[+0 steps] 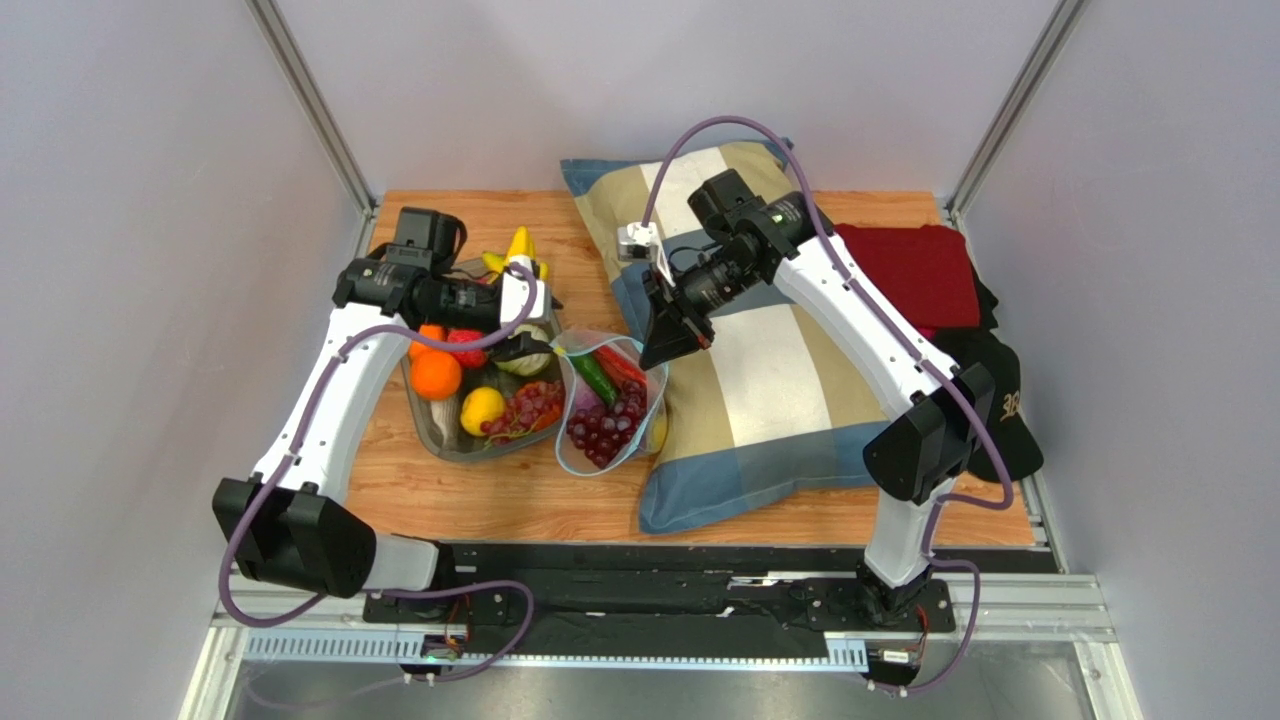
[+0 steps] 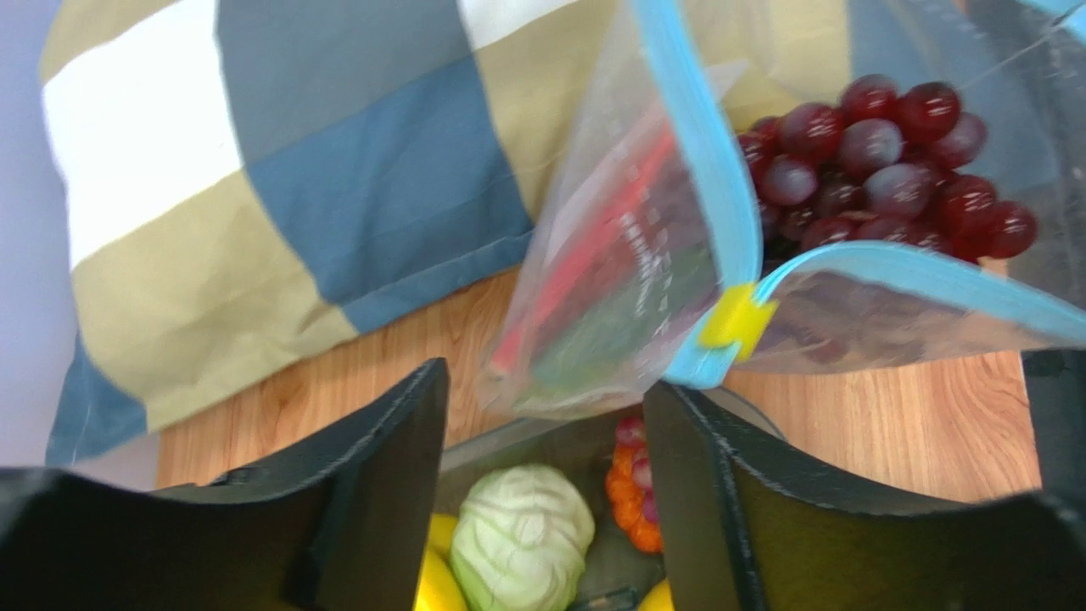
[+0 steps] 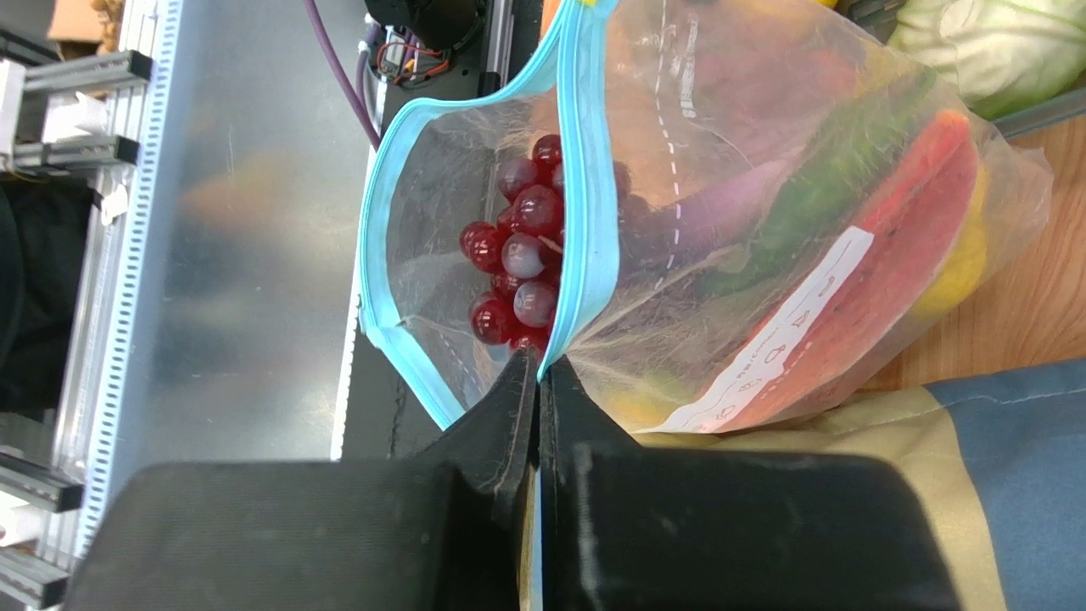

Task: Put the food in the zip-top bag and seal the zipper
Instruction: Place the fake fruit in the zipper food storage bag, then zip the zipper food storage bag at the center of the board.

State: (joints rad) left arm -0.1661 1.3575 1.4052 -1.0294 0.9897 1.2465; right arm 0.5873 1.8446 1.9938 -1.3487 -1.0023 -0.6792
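Top view, bag: clear floppy plastic zip-top bag (image 1: 609, 402) is held upright over the wooden counter (image 1: 496, 495), between the greyish transparent oval dish (image 1: 445, 435) and the blue-tan-white checked pillow (image 1: 766, 360). Its mouth gapes.
Top view, food: purple grapes (image 1: 601, 435) plus green and red pieces are in the bag. Orange round fruit (image 1: 436, 372) and yellow lemon-like piece (image 1: 481, 408) are in the dish, yellow banana (image 1: 520, 248) at its far end.
Top view, pincers: right pincer (image 1: 655, 354) at the bag's far rim. Left pincer (image 1: 519, 323) over the dish, state unreadable here.
Left wrist, left pincer (image 2: 546, 388): released, jaws apart, nothing between them. Pale green cabbage (image 2: 523, 535) sits below in the dish.
Left wrist, zipper: light-blue zipper strip (image 2: 695, 153) is unsealed, with a yellow slider (image 2: 737, 318) at one end.
Right wrist, right pincer (image 3: 535, 382): clenched on the blue strip, holding the mouth up.
Right wrist, label: white rectangular label (image 3: 790, 325), writing illegible.
Handling: the film looks thin, soft and slippery and probably sags under load. Best hold is likely the zipper strip, the stiffest part. The toy food looks light, hard and glossy, so it may roll or slip.
Hidden: the left arm covers part of the dish. Pieces behind the film are blurred. The strip's far end is cut off.
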